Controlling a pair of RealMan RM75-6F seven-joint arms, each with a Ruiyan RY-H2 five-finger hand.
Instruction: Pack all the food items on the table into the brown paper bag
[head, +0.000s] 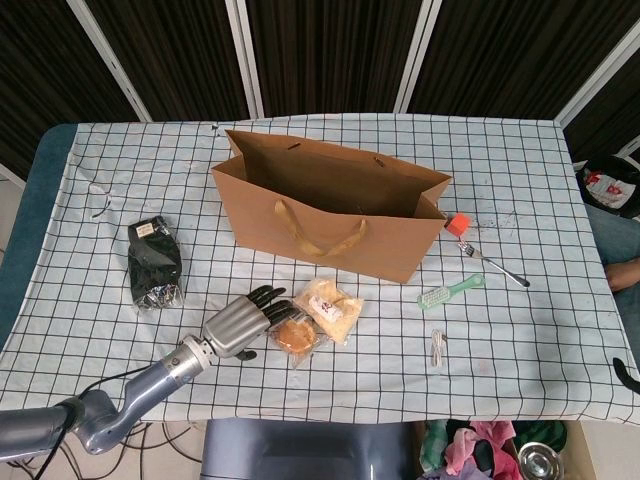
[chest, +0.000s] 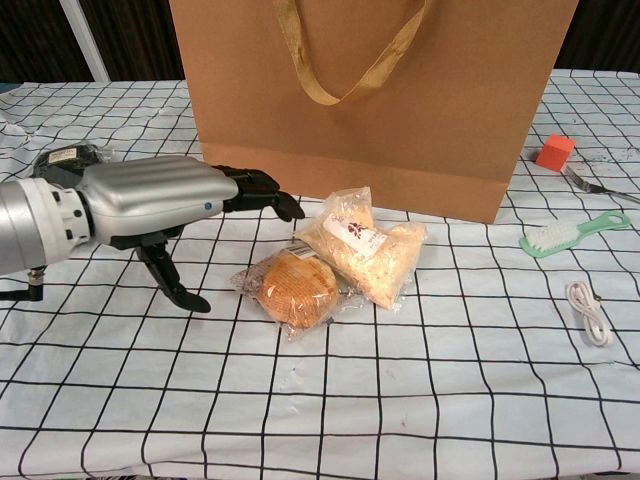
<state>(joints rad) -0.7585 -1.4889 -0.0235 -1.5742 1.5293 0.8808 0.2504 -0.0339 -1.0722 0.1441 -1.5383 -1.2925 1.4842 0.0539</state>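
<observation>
the left hand (chest: 165, 195) hangs just left of the round bun in its clear wrapper (chest: 293, 288), fingers spread and pointing toward it, thumb (chest: 170, 280) reaching down to the surface (chest: 330, 420); it holds nothing. the right hand shows only a black fingertip at the right edge of the head view.

the bun lies in front of the brown paper bag (head: 330, 205), touching the pack of pale crumbly food (chest: 362, 250) beside it; in the head view the fingertips (head: 275, 308) look to be right at the wrapper's edge. a dark foil packet (head: 155, 265) lies well apart on the left, and whether it counts as food i cannot tell.

likely trouble from here:
- the wrapper looks slick and loose, so the fingers may pinch only film and the bun could slide out or dangle.
- a sideways approach could shove the bun into the pale pack and push both toward the bag's base instead of getting under it.
- the two packs touch, so a wide grasp could catch a corner of the second and drag it.
- the bag stands tall with a floppy handle (head: 320, 235); a low lift could knock its front wall and tip or shift it.

the brush (head: 450, 292), fork (head: 495, 265), orange block (head: 459, 223) and cable (head: 438, 347) are not food and should stay out.
</observation>
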